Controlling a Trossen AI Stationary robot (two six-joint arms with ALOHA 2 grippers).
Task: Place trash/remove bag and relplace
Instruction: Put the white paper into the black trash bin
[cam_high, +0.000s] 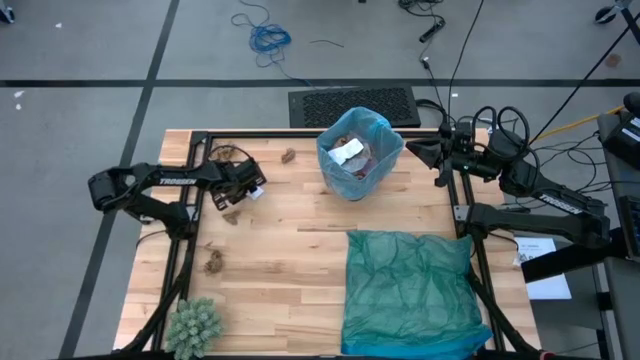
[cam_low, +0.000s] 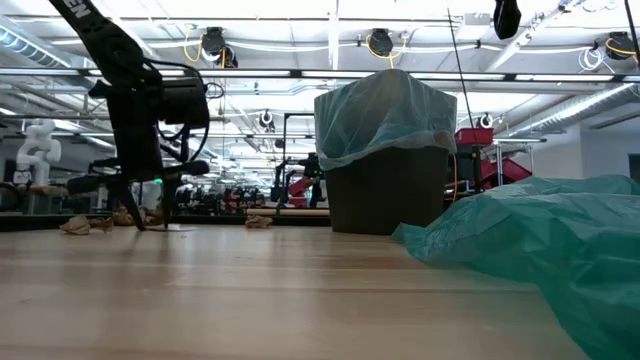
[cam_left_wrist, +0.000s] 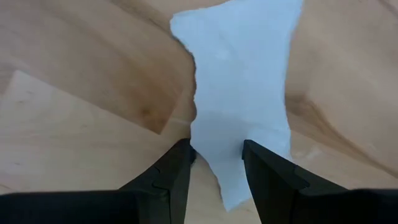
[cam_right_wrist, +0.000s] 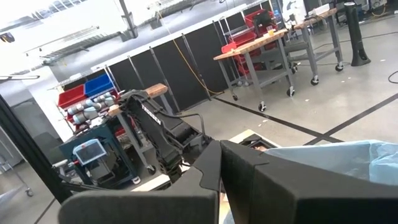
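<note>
Here the left gripper (cam_left_wrist: 216, 165) stands open over a white paper scrap (cam_left_wrist: 242, 93) lying flat on the table (cam_high: 290, 250), well to the left of the lined bin (cam_high: 357, 152); the scrap looks feather-light and limp, so I would pinch it at the narrow end between the fingers (cam_left_wrist: 176, 171). The right gripper (cam_high: 440, 156), shut and empty, waits just right of the bin. Brown wads (cam_high: 213, 264) lie around the left gripper, none blocking it.

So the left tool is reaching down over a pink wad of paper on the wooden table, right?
Not pink. The left wrist view shows the left tool with its open fingers either side of a white paper scrap lying on the wooden table.
</note>
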